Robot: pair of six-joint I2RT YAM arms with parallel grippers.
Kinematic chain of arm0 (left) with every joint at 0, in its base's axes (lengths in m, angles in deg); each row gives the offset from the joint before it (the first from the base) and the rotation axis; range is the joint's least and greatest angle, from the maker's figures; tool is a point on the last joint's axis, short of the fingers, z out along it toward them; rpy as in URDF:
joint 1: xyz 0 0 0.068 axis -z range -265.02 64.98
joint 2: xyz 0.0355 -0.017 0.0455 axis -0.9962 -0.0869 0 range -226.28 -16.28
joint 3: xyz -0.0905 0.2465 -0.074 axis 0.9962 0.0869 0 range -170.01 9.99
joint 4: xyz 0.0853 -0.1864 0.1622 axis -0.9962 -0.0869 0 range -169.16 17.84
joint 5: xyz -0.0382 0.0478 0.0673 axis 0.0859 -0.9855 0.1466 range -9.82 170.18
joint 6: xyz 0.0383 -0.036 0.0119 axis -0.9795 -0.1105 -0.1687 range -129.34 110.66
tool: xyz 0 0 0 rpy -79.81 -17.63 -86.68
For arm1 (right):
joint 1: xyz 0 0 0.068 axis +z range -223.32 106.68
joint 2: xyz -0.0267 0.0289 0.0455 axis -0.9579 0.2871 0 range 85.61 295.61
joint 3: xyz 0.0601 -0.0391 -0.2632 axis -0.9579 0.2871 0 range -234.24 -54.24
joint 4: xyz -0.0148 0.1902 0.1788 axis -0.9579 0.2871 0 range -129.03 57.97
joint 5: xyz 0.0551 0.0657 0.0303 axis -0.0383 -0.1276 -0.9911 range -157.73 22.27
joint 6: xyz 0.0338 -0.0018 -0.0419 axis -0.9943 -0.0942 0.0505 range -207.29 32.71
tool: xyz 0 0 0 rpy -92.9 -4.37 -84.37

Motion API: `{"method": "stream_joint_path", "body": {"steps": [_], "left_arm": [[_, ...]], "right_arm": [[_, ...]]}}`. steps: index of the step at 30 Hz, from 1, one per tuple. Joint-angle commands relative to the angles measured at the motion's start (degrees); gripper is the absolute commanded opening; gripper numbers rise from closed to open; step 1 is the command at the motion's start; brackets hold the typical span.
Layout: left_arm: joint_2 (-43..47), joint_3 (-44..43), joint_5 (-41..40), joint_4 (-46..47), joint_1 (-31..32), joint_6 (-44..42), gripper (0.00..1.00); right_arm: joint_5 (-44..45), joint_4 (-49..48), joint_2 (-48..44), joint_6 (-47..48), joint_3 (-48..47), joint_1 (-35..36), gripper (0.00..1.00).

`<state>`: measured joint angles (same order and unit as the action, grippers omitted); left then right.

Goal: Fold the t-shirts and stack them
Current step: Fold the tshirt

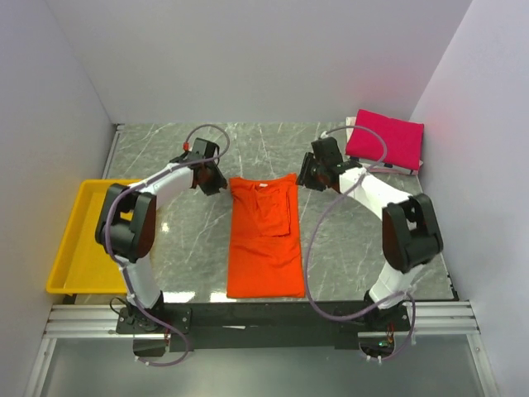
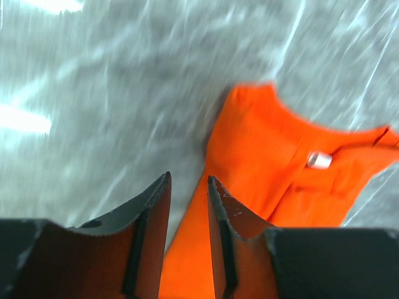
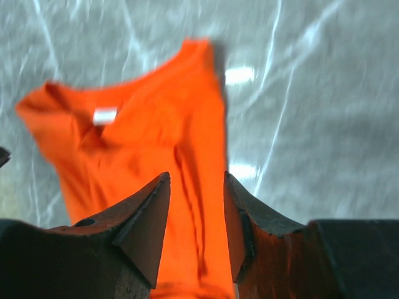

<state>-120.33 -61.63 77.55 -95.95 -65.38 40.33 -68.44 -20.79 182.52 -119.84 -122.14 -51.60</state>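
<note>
The orange t-shirt (image 1: 264, 240) lies flat in the middle of the table as a long strip, sleeves folded in, collar at the far end. It also shows in the left wrist view (image 2: 274, 162) and the right wrist view (image 3: 149, 143). The magenta-pink t-shirt (image 1: 385, 138) lies folded at the far right corner. My left gripper (image 1: 216, 184) is partly open and empty, above the shirt's far left corner (image 2: 188, 187). My right gripper (image 1: 306, 175) is partly open and empty, above the shirt's far right corner (image 3: 196, 187).
A yellow plastic tray (image 1: 78, 240) stands at the table's left edge. White walls close the table on the left, back and right. Bare marble tabletop (image 1: 355, 240) lies on both sides of the orange shirt.
</note>
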Motion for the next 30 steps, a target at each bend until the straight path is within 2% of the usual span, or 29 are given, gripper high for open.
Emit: {"method": "stream_joint_path", "body": {"steps": [1,5,13,22,26,27,30], "left_arm": [[-3.07,-4.84,2.10,5.59,-1.00,-4.49,0.36],[-7.65,-9.41,6.41,7.09,-1.18,-6.60,0.35],[-9.77,-9.86,9.75,7.88,-1.27,-8.19,0.36],[-6.61,-7.75,11.95,10.34,-1.36,-9.59,0.47],[-6.08,-8.45,8.97,6.23,-1.36,-10.12,0.42],[-5.90,-8.19,8.44,5.87,-1.36,-10.21,0.36],[-5.37,-7.66,7.56,4.81,-1.36,-10.99,0.33]], "right_arm": [[-2.63,-3.82,4.07,3.02,-4.78,-1.94,0.47],[-3.68,-4.00,8.03,3.20,-7.51,-2.82,0.47],[-5.53,-5.05,11.55,3.64,-8.13,-4.14,0.47],[-6.67,-5.32,14.19,3.55,-8.83,-4.58,0.47],[-6.85,-5.85,13.93,3.29,-8.39,-4.84,0.47],[-7.11,-6.28,13.93,3.20,-8.30,-4.93,0.47],[-7.29,-6.64,14.45,3.11,-8.13,-5.01,0.47]]}}
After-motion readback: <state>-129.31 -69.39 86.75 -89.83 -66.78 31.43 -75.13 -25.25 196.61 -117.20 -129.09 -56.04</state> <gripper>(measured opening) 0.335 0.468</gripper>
